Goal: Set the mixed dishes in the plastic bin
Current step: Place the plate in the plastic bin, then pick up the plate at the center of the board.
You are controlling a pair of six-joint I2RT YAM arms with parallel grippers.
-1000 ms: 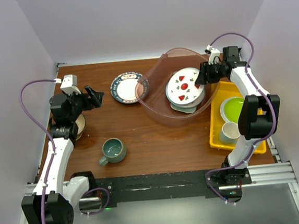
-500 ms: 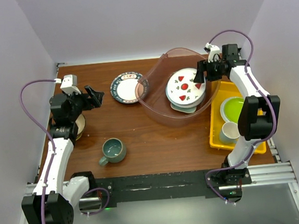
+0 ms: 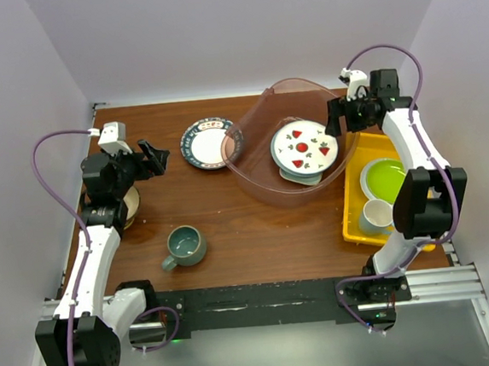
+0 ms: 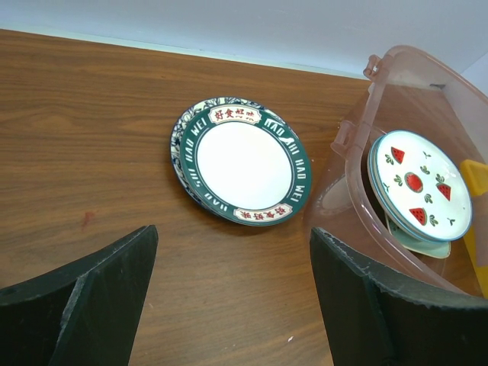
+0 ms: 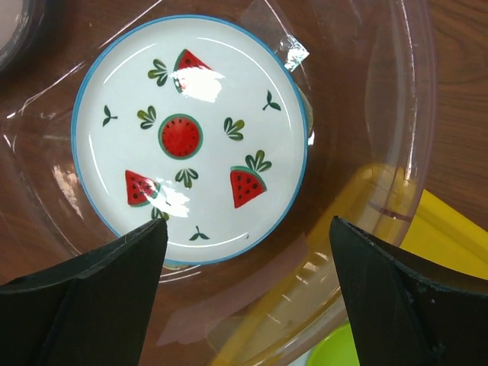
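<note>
Right wrist view: plate delivered, gripper clear

The right gripper (image 5: 248, 229), fingers wide and empty, has drawn back from the watermelon plate (image 5: 191, 137), now lying inside the plastic bin (image 5: 412, 114). That dish looks done. The green-rimmed plate (image 4: 242, 166) before the wide-open left gripper (image 4: 232, 231) and the grey-teal mug (image 3: 185, 245) wait outside.

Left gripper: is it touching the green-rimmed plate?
Apart. Top external view shows a strip of bare table between the open left gripper and the green-rimmed plate; in the left wrist view the plate lies ahead of both fingers.
</note>
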